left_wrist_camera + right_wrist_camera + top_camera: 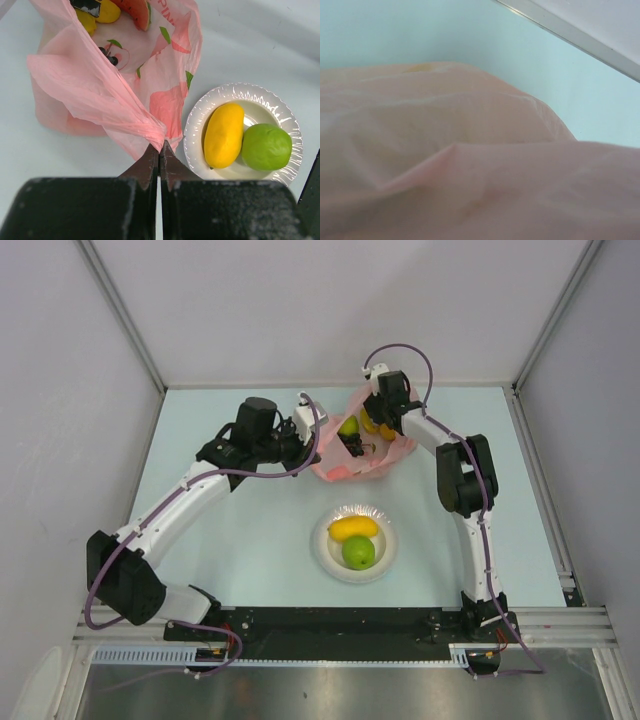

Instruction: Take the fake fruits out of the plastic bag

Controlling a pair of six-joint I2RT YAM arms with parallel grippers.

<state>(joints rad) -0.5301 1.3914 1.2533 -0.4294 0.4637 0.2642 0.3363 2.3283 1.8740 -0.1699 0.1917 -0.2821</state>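
The plastic bag (345, 462) lies by the middle of the table's (220, 530) far edge, and bare table stretches toward the left and right edges. Between the bag and the near edge stands a white plate (322, 548) carrying the orange-yellow oblong fruit (352, 528) and the green apple (359, 552). Inside the bag we see a yellow lemon (107, 12), a watermelon slice (137, 10) and dark grapes (110, 57). The left arm reaches from the near left corner, and the left fingers (155, 157) are pinched tight on the bag's rim. The right arm bends in from the right, and the right fingers (374, 426) are dipped into the bag's mouth. Pink plastic fills their camera, but they are still spread wide.
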